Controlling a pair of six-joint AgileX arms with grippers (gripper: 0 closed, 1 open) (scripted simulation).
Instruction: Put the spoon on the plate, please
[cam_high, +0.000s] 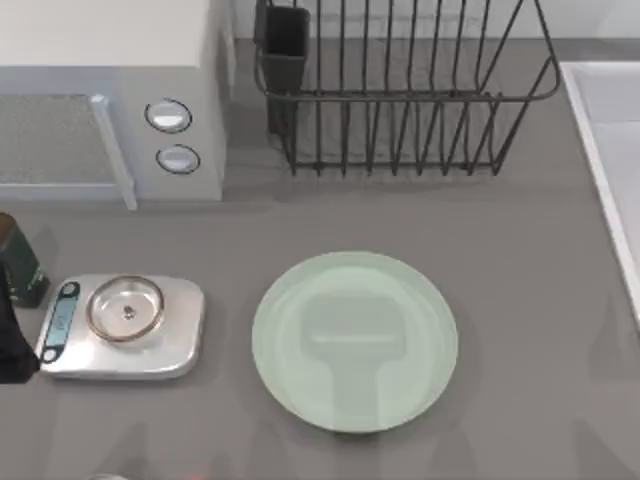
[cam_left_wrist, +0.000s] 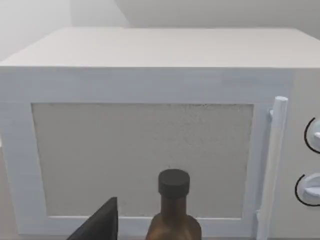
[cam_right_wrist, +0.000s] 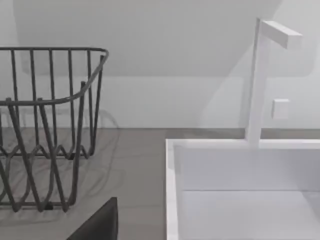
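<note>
The large round pale mint-green glossy plate (cam_high: 355, 340) lies bare at mid-desk, right of the steel kitchen scale (cam_high: 125, 325). I cannot make out the spoon. Whether either hand is open, I cannot tell. Best locate the spoon first, then approach low.

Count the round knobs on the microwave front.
2: upper knob and lower knob, stacked to the right of the door handle on the microwave at the table's back left.
</note>
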